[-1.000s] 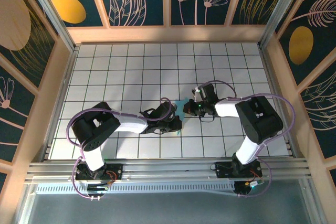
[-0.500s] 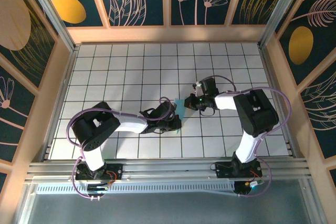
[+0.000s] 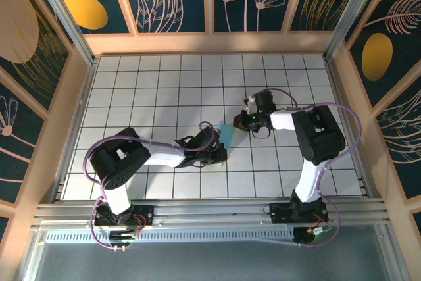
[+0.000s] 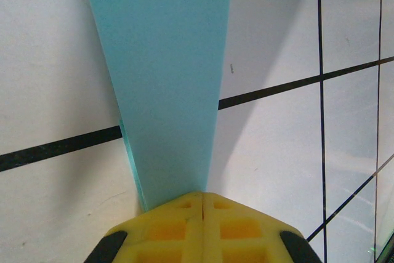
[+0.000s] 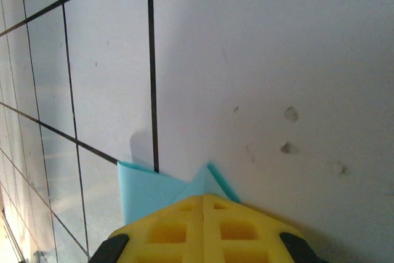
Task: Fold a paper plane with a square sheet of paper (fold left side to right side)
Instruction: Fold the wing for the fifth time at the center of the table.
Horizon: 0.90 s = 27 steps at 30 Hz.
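Observation:
The square sheet of paper [image 3: 227, 133] is light blue and folded into a narrow pointed strip, lying between my two grippers near the table's middle. My left gripper [image 3: 222, 156] is shut on its narrow near end. In the left wrist view the paper [image 4: 163, 78] widens away from the closed yellow jaws of the left gripper [image 4: 202, 195] and casts a shadow to its right. My right gripper [image 3: 242, 123] is shut on the far end. There, a small creased peak and flap of the paper [image 5: 144, 189] stick out past the closed tips of the right gripper [image 5: 203, 198].
The white grid table [image 3: 151, 97] is ringed by wooden walls [image 3: 210, 43] at the back and both sides. An aluminium rail [image 3: 210, 212] carrying both arm bases runs along the near edge. Purple cables loop over each arm.
My right gripper has moved away from the arm bases by about a tile, staying shut, and more blue paper now shows between the grippers. The left gripper has stayed put.

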### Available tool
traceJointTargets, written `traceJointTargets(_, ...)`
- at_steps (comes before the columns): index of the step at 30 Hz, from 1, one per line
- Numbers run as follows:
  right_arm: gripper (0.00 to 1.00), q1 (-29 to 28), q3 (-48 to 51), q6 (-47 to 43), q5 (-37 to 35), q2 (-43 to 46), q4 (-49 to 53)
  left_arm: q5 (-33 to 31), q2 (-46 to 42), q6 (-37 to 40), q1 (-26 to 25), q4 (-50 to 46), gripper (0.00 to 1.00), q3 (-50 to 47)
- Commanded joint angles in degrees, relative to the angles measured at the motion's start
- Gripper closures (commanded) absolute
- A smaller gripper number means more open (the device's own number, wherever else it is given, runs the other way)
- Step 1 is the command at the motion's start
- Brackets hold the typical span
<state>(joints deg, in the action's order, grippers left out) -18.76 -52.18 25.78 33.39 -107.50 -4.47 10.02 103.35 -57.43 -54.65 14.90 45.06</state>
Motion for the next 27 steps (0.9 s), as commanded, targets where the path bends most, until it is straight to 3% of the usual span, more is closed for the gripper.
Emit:
traceJointTargets(1,1.0,2.5,-2.4,-1.8,-6.2,-2.4,-0.9,0.4,2.3,0.0,-0.1,-10.2,1.0,-3.0)
traceJointTargets(8,1.0,4.3,-7.3,-2.9,-5.9,-3.9,1.6,0.3,1.9,-0.2,-0.1,-9.9,1.0,-3.0)
traceJointTargets(13,1.0,4.4,-8.4,-3.4,-6.2,0.0,4.4,0.1,1.6,-0.2,-0.1,-9.6,1.0,-2.8)
traceJointTargets(21,1.0,-0.2,4.8,2.8,-3.2,14.4,3.9,0.0,1.6,-0.1,-0.1,-9.5,1.0,-2.2)
traceJointTargets(27,1.0,-7.1,10.9,8.8,-1.8,16.0,-0.7,-0.1,1.6,0.0,-0.1,-9.6,1.0,-2.0)
